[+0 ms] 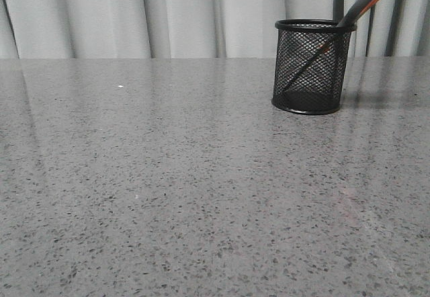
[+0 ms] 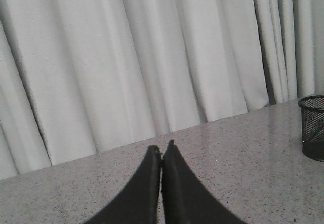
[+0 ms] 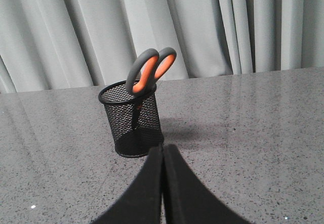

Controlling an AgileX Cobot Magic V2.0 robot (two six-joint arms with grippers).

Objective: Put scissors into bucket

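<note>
Bucket (image 1: pixel 313 67) stands upright on the grey speckled counter (image 1: pixel 168 189), at about 2 o'clock in the front view, near the counter's far edge before the pale curtain (image 1: pixel 168 15). Scissors (image 1: pixel 366 0) are inside it, blades down, tilted; the handles lean out over the rim toward 1 o'clock. Through the mesh the blades show as a dark diagonal line running down to the base.

Right wrist view: bucket (image 3: pixel 131 122) seen with both finger loops of the scissors (image 3: pixel 149 71) standing clear above the rim, orange linings facing the camera. The front view cuts the loops off at the frame edge and shows only a strip of handle. Right claw (image 3: pixel 162 149) is pressed together, pinching nothing, well above the counter and apart from the bucket.

Left wrist view: only a sliver of the bucket (image 2: pixel 313 127) shows at the frame edge; no scissors visible here. Left claw (image 2: pixel 162 148) is pressed together, holding nothing, above the counter and well apart from the bucket.

Neither arm appears in the front view.
</note>
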